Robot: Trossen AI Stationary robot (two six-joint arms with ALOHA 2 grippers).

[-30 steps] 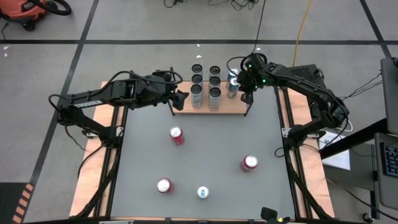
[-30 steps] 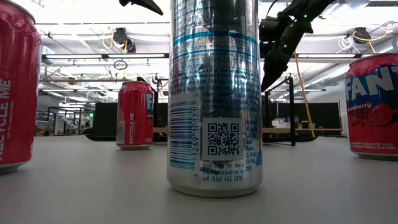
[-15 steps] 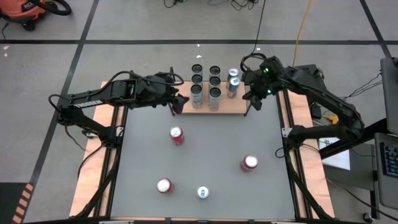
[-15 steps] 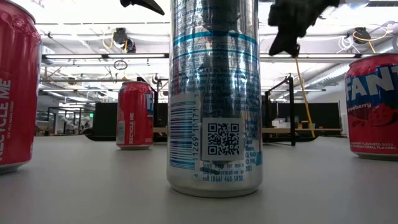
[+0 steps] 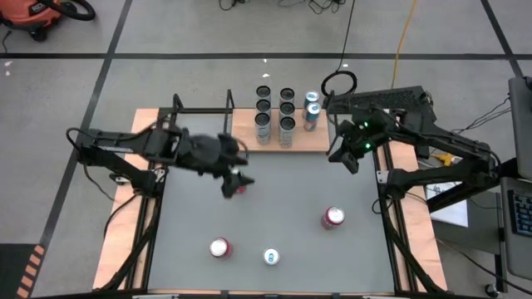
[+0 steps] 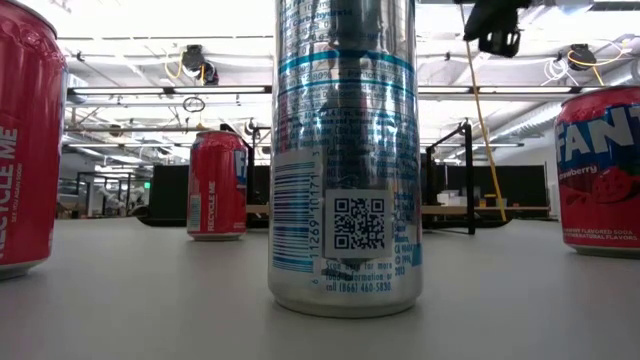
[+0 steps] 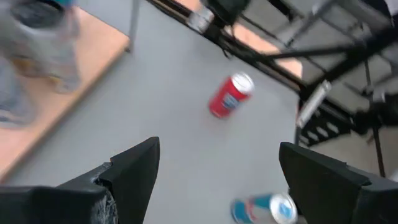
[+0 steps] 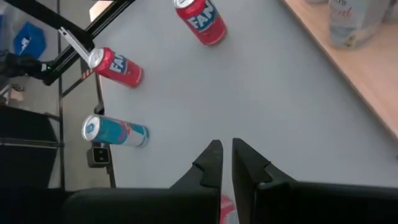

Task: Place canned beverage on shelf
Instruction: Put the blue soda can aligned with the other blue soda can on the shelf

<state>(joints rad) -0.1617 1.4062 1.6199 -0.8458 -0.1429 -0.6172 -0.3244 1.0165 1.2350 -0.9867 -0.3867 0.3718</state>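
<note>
light wood of the shelf (image 5: 274,143) sits at the far edge of the grey bench (image 5: 283,208), carrying six silver cans and two blue ones, the same as a second ago. the left hand (image 5: 230,183), fingers spread wide and empty, has left the shelf's end and now hangs over the red can (image 5: 240,188) in mid-bench. the right hand (image 5: 347,159), pinched closed and empty, has pulled back from the blue cans (image 5: 311,110) to the bench's right edge. three more cans stand nearer the front: red (image 5: 333,218), red (image 5: 219,247), blue (image 5: 271,257).
</note>
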